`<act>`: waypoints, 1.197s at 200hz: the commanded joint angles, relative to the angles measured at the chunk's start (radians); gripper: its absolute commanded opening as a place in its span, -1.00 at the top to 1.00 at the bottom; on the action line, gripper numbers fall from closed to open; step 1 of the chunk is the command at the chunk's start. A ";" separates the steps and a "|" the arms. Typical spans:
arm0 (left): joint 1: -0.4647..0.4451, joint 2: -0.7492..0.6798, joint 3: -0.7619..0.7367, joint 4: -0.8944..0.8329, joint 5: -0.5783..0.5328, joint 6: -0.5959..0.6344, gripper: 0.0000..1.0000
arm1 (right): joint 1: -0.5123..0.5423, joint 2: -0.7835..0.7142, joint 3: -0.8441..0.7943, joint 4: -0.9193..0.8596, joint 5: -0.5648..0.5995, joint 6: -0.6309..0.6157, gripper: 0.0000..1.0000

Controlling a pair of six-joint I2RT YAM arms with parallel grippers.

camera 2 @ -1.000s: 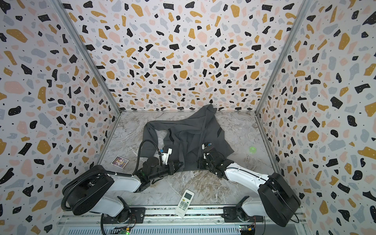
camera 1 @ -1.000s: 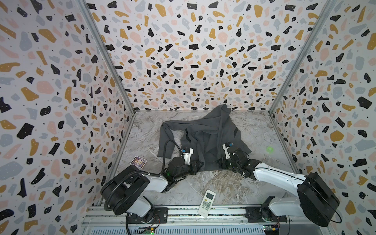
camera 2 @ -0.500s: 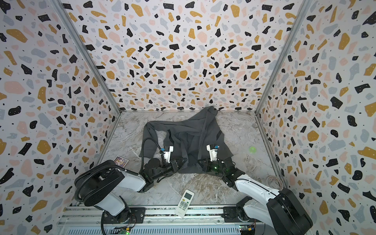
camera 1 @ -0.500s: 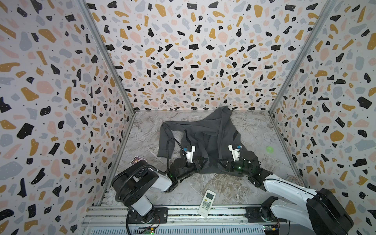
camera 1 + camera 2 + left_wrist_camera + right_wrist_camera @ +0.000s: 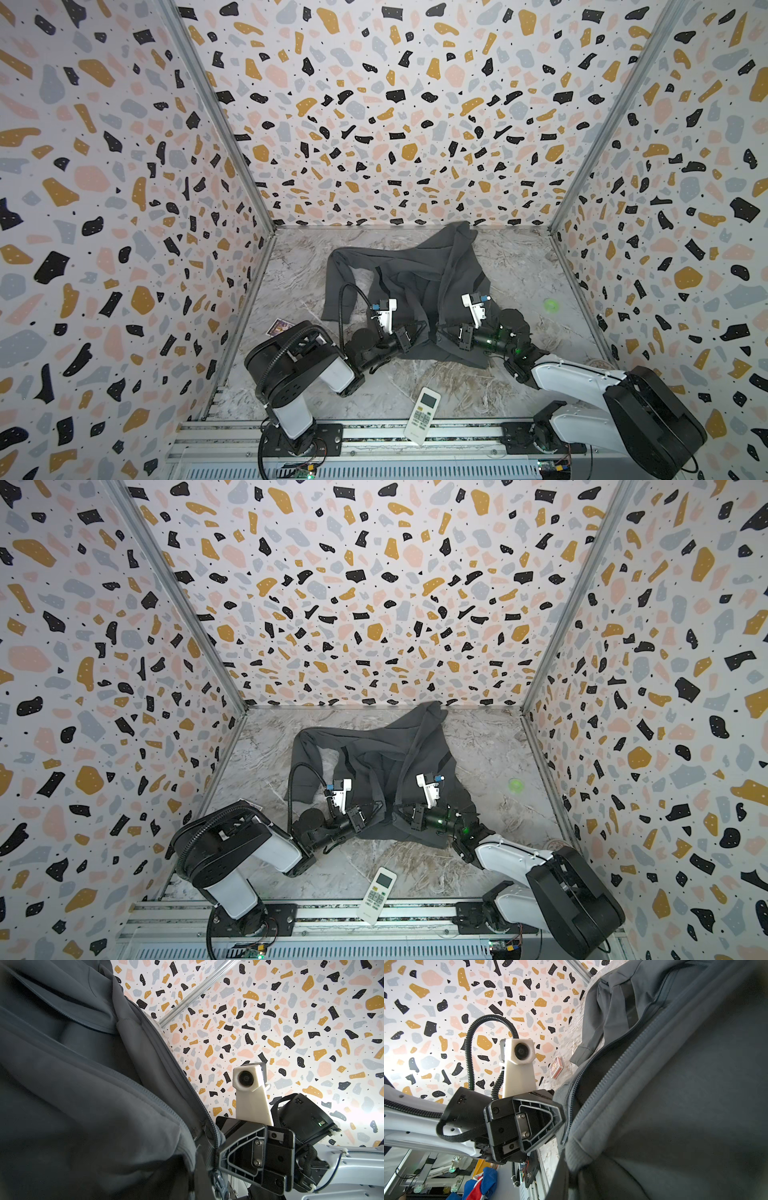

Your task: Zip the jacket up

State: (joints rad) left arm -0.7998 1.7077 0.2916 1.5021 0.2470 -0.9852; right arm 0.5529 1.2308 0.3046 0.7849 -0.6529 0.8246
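Left gripper (image 5: 410,333) and right gripper (image 5: 453,332) each clenched on jacket (image 5: 419,274) hem; recommend drawing hem between jaws taut, zip ends aligned

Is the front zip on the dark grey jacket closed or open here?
Open. In the right wrist view the two zip halves of the dark charcoal-grey fabric jacket run apart, dark lining showing between them.

Even, bright overhead light, sharp top views; wrist views glare-washed, edges blurred, distorted.

Stereo overhead; wrist views against jacket (image 5: 83,1084)
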 commanded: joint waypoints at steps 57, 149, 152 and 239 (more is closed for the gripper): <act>-0.017 -0.011 -0.028 0.228 0.009 0.010 1.00 | 0.000 0.058 0.041 0.191 -0.036 0.077 1.00; -0.018 -0.015 -0.024 0.324 -0.017 -0.033 1.00 | 0.002 0.139 -0.007 0.425 -0.053 0.185 1.00; -0.017 -0.015 -0.022 0.327 -0.017 -0.035 1.00 | 0.003 0.139 -0.006 0.425 -0.053 0.185 1.00; -0.018 -0.041 -0.013 0.343 -0.030 -0.058 1.00 | 0.042 0.136 0.026 0.295 -0.008 0.116 1.00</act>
State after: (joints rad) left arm -0.8093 1.6951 0.2607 1.5356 0.2214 -1.0439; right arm 0.5724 1.3777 0.2981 1.0966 -0.6640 0.9813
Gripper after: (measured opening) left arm 0.058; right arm 0.081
